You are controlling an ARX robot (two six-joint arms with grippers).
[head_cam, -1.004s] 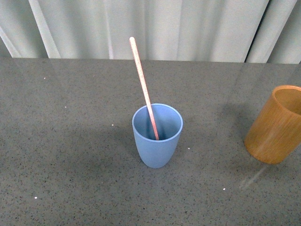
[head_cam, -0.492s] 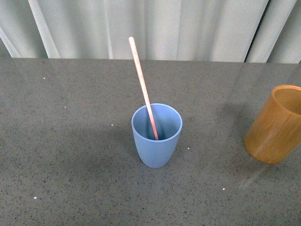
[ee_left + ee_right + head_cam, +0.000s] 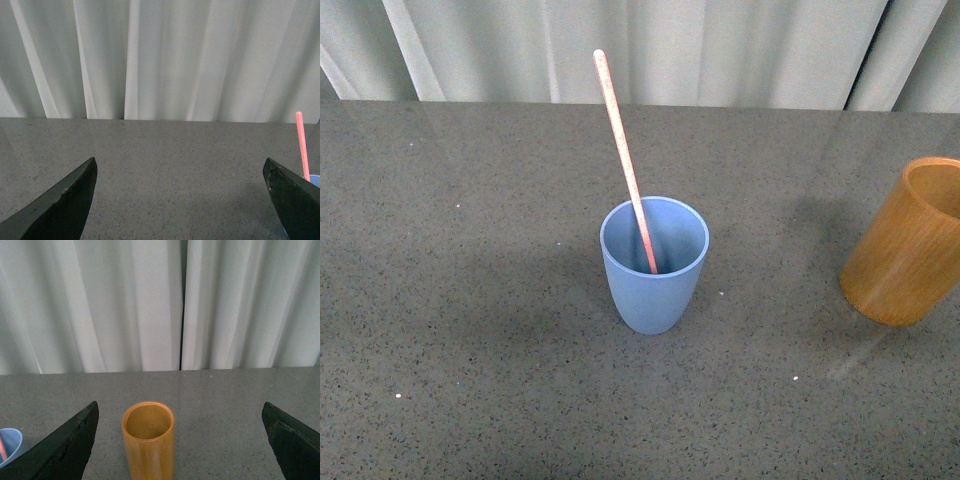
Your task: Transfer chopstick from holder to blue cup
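A: Start with the biggest thing.

B: The grey speckled counter (image 3: 470,300), with pale curtains (image 3: 720,50) hanging behind its far edge. On it stand 2 cups, well apart.

A: Which 2?

B: The holder (image 3: 905,245), orange-brown wood, sits at the right edge of the front view. Seen from the right wrist, nothing shows inside it (only the upper inside wall is visible). The blue cup (image 3: 654,265) stands upright near the middle of the counter.

A: And the chopstick?

B: The chopstick (image 3: 625,160) is in the blue cup, its lower end down inside, leaning back and to the left, with its rounded top well above the rim.

A: The arms?

B: Neither shows in the front view. The left gripper (image 3: 180,200) has its jaws spread wide, empty, over bare counter. The right gripper (image 3: 180,440) has its jaws spread wide too, with the holder between them in its wrist view but touching neither jaw.
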